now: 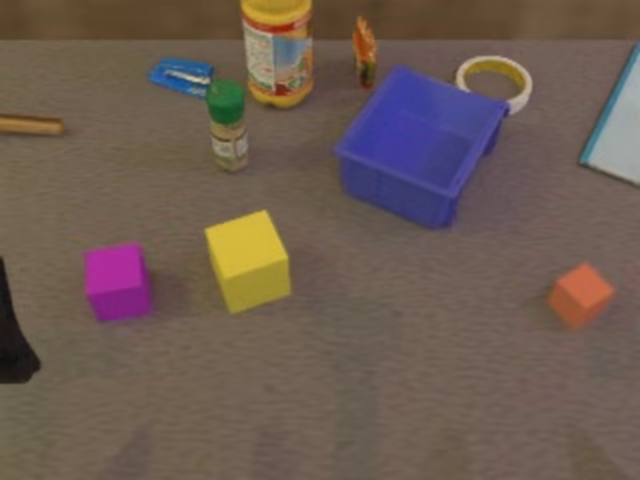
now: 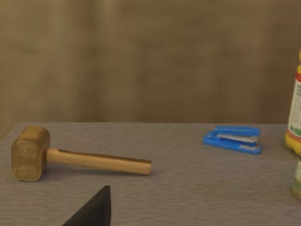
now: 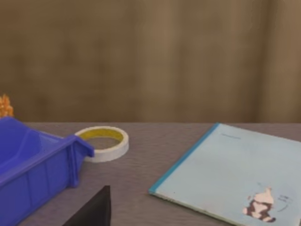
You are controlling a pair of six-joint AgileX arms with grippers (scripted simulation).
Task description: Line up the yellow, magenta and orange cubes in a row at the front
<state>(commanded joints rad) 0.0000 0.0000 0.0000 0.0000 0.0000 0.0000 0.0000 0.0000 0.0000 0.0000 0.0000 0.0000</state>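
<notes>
Jaws: I cannot tell their state on either parked arm. Yellow cube (image 1: 247, 261) and magenta cube (image 1: 117, 281) sit near; orange cube (image 1: 580, 294) lies well apart, unaligned.

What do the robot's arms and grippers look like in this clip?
Little shows. The left arm is a plain black shape at the top view's left edge. Each wrist view shows one black, wedge-shaped finger tip; no cables or markings. The right arm is absent from the top view.

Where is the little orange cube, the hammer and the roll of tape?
orange cube (image 1: 580, 294): top view, its top face.
hammer (image 2: 31, 152): left wrist view, its wooden head.
roll of tape (image 3: 104, 143): right wrist view, its white outer side.
</notes>
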